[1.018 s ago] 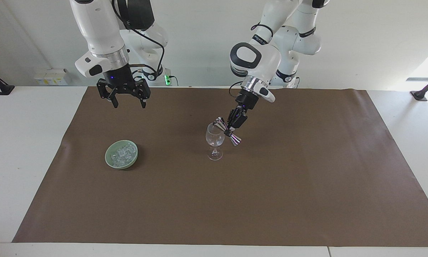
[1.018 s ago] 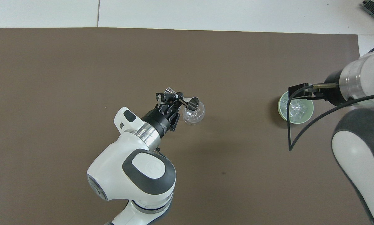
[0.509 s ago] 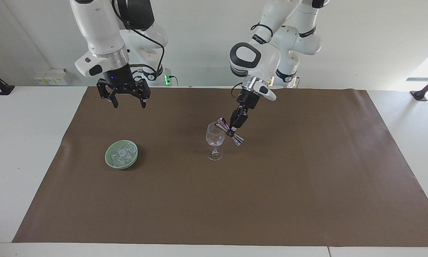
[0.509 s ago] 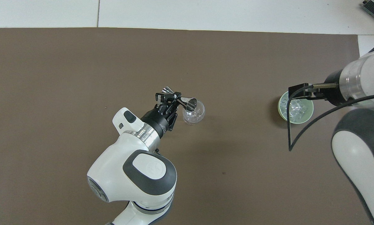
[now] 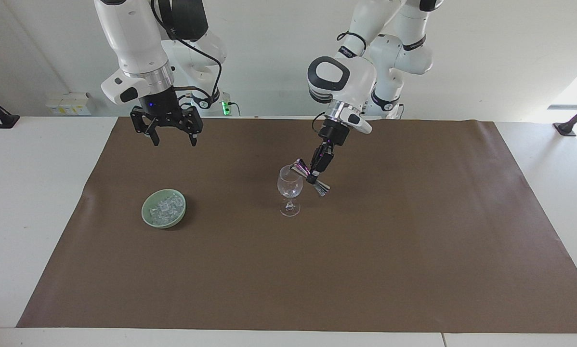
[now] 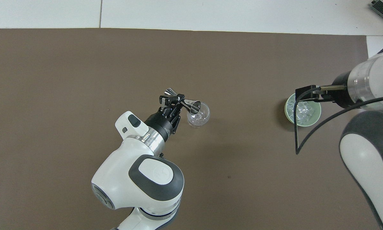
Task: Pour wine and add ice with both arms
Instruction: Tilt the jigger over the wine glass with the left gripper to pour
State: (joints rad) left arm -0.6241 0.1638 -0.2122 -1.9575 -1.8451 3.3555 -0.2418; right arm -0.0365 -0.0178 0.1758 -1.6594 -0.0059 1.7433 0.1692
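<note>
Wine glass [image 5: 289, 182] stands just below the left gripper [image 5: 313, 176], clamped on a tilted jigger [image 5: 309, 178], so pouring seems underway; next the right gripper [image 5: 171, 136], jaws apart, must reach the ice [image 5: 165, 207] below.

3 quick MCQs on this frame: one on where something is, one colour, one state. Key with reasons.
1. Where is the ice?
A. in the wine glass
B. in the bowl
C. loose on the mat

2. What colour is the bowl?
A. pale green
B. red
C. black

3. What is the left hand doing?
A. hanging open over the bowl
B. resting empty on the mat
C. shut on a metal jigger tipped over the wine glass

Key:
1 B, the clear cubes lie heaped inside the bowl.
2 A, its rim shows pale green against the brown mat.
3 C, the jigger sits in its grip, one cup at the rim of the wine glass; the right hand hangs open, up in the air.
</note>
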